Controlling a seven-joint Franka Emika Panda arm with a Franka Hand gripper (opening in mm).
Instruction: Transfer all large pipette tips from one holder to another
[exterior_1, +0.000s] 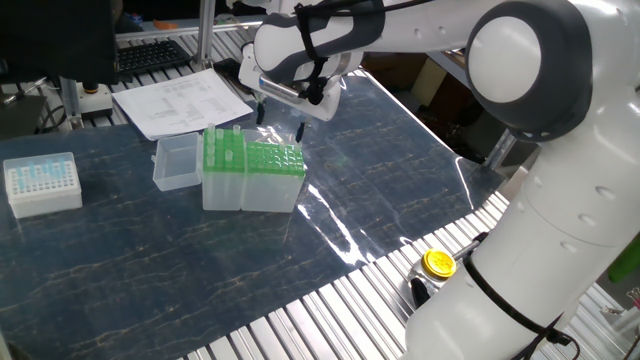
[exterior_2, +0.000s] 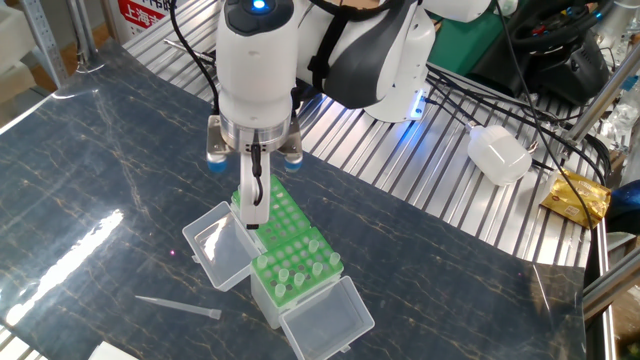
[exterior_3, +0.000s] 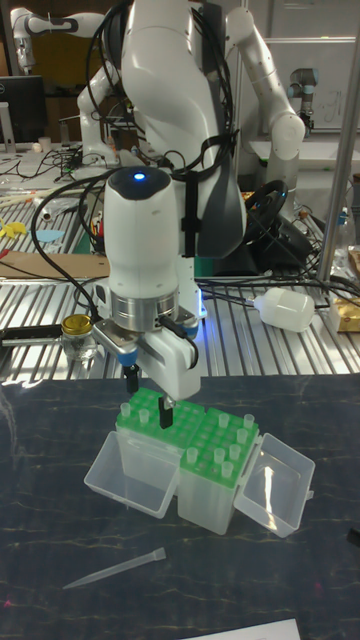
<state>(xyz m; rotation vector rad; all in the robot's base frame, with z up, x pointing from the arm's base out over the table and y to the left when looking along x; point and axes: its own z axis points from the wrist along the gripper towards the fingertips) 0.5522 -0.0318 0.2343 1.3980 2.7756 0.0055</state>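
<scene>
In one fixed view my gripper hangs with jaws spread and empty just above the wide holder; coming down off-centre, I'd jam a finger on the grid.

In the other fixed view tips stand in the tall holder, and one stray tip lies on the table, likely to be forgotten.

In the tall view, the fingers straddle no tip that could tilt and slip.

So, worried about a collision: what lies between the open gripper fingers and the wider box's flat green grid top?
Only air. In the tall fixed view the gripper hangs open just above the wider box's green grid top.
</scene>
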